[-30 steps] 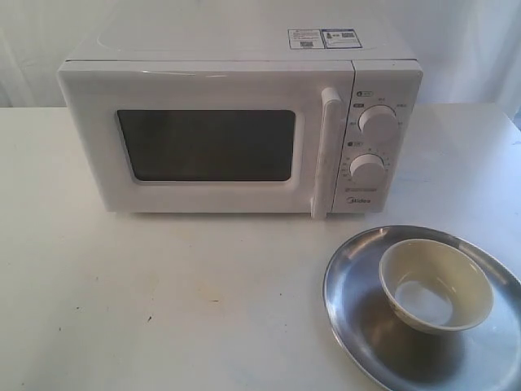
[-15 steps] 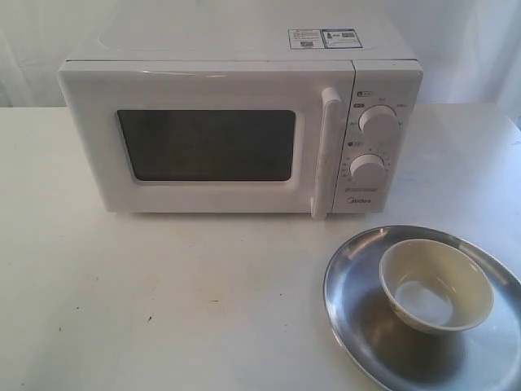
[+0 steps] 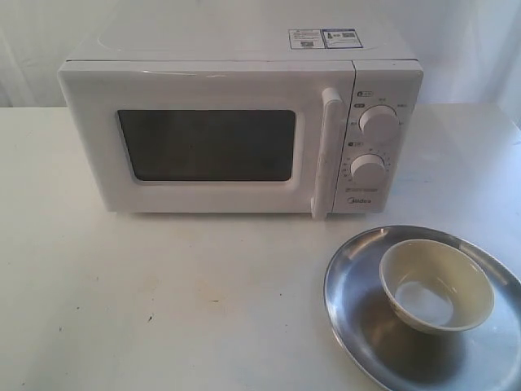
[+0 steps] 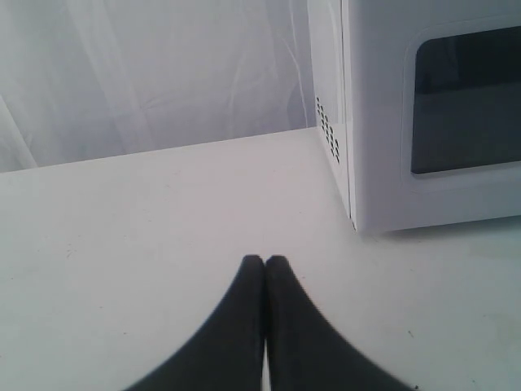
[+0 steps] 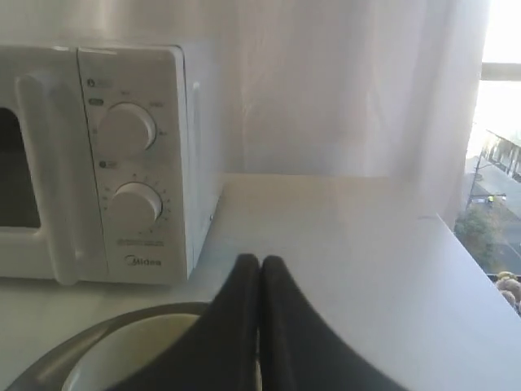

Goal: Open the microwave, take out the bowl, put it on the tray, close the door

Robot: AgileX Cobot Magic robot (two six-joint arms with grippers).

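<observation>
The white microwave (image 3: pixel 236 122) stands at the back of the table with its door (image 3: pixel 203 142) shut, the bar handle (image 3: pixel 326 151) upright beside the two knobs. The cream bowl (image 3: pixel 435 285) sits inside the silver tray (image 3: pixel 358 326) at the front right. Neither gripper shows in the exterior view. My left gripper (image 4: pixel 264 261) is shut and empty above the table, off the microwave's (image 4: pixel 423 114) left front corner. My right gripper (image 5: pixel 260 261) is shut and empty, held above table height in front of the bowl (image 5: pixel 130 350) and tray (image 5: pixel 49 358), well short of the knob panel (image 5: pixel 130 163).
A white curtain hangs behind the table (image 3: pixel 163 293). The table's right edge (image 5: pixel 464 252) borders a window with an outdoor view. Vent holes (image 4: pixel 327 134) mark the microwave's left side.
</observation>
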